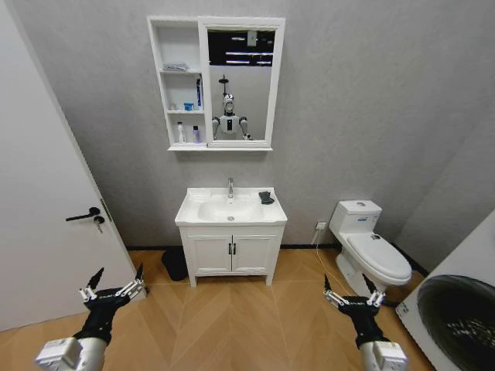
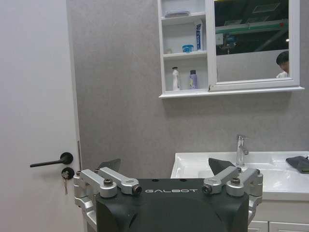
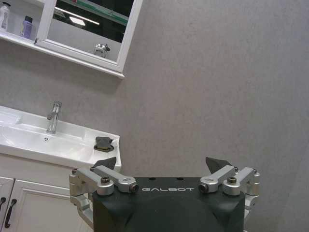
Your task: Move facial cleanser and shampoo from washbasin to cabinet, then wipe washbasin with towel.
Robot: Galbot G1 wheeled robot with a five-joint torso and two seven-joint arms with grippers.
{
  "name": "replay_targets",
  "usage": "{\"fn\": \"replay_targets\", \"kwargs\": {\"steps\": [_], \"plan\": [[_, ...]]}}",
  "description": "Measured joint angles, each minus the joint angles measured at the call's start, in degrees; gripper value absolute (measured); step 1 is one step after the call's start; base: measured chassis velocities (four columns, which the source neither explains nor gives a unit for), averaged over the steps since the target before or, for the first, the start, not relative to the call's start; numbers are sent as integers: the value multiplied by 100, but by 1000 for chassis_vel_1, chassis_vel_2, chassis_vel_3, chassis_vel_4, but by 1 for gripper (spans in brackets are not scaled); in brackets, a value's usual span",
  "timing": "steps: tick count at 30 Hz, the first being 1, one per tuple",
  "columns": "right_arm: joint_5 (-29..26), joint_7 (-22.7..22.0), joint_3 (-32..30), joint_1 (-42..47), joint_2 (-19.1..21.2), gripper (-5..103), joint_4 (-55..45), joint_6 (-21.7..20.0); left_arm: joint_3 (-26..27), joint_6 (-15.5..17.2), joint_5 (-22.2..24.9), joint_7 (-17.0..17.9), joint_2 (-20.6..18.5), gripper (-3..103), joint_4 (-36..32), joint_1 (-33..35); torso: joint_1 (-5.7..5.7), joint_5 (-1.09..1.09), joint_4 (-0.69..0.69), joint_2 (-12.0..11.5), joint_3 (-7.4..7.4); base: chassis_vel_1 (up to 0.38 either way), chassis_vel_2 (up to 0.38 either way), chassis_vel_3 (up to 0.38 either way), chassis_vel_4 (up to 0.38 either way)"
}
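The white washbasin stands against the far wall with a chrome tap. A dark folded towel lies on its right rear corner; no bottle stands on the basin. Above hangs the cabinet. Its lowest shelf holds a white bottle and a purple bottle. I cannot tell which shelf items are the facial cleanser and shampoo. My left gripper and right gripper hover open and low, far from the basin.
A white door with a black handle is at the left. A toilet stands right of the vanity, and a washing machine is at the near right. A dark object sits on the floor by the vanity.
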State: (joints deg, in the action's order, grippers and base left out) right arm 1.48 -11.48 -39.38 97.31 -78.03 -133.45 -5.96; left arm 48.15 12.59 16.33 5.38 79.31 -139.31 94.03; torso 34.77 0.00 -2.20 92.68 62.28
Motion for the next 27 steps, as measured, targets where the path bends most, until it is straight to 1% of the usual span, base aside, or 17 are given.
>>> {"fn": "replay_targets", "kwargs": {"steps": [7,16,20,21,22,24,27], "plan": [[-9,0,-8,-6,-12,100,1,-3,0,0,0,0,0,100,0,0,0,0,0,0,0,0,0,0,0],[-66,139,-109,-43,-30,100,113,215,0,0,0,0,0,100,0,0,0,0,0,0,0,0,0,0,0],[-286,289,-260,-41,-18,100,119,291,0,0,0,0,0,100,0,0,0,0,0,0,0,0,0,0,0],[-346,437,-353,-39,-13,100,119,339,0,0,0,0,0,100,0,0,0,0,0,0,0,0,0,0,0],[-346,437,-353,-39,-13,100,119,339,0,0,0,0,0,100,0,0,0,0,0,0,0,0,0,0,0],[-351,722,-531,-28,15,100,118,351,0,0,0,0,0,100,0,0,0,0,0,0,0,0,0,0,0],[-323,770,-565,-28,24,100,114,330,0,0,0,0,0,100,0,0,0,0,0,0,0,0,0,0,0]]}}
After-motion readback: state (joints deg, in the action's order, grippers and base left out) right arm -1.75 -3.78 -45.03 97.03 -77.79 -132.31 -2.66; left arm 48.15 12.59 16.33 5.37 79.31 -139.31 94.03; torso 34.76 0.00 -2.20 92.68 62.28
